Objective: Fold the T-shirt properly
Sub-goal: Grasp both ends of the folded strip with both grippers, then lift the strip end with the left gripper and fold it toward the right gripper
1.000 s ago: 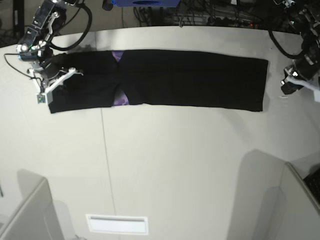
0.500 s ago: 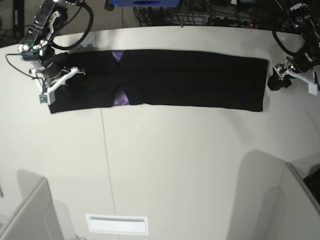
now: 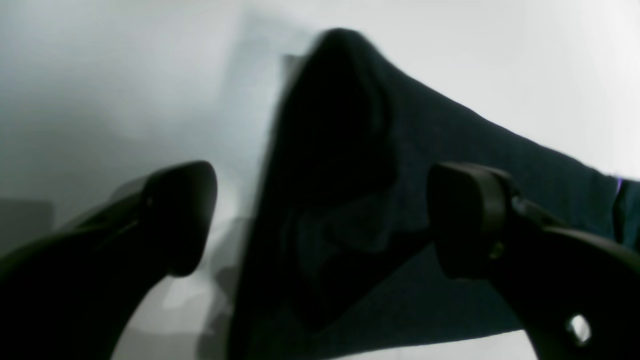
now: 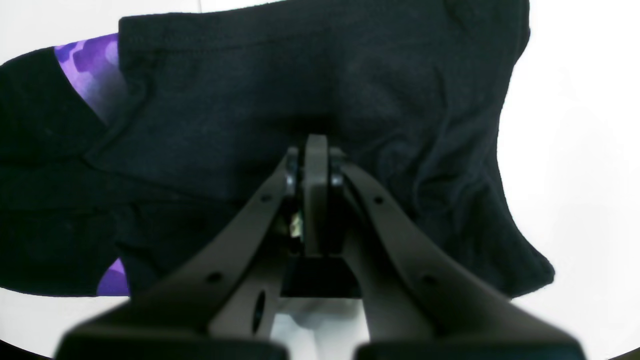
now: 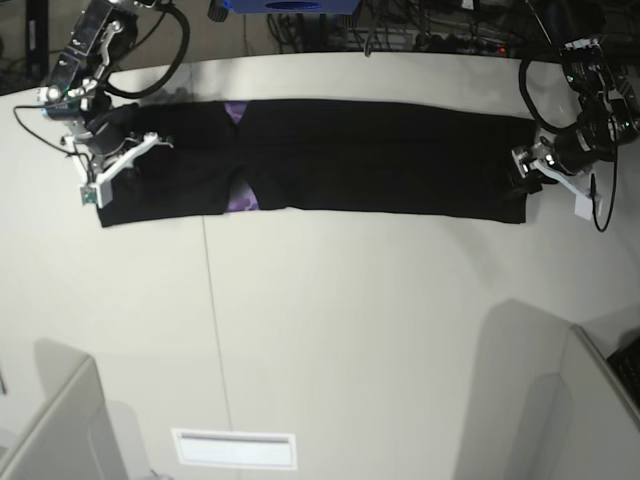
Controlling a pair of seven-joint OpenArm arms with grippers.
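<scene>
T-shirt (image 5: 380,158) folded into a long band on table (image 5: 330,330), left gripper (image 3: 320,220) spread wide astride its end, right gripper (image 4: 312,160) shut and empty above the cloth.

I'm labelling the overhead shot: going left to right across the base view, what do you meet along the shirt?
Right gripper → purple print → T-shirt → left gripper.

Pale table (image 5: 350,330) w/ white label (image 5: 234,449) near front edge.
</scene>
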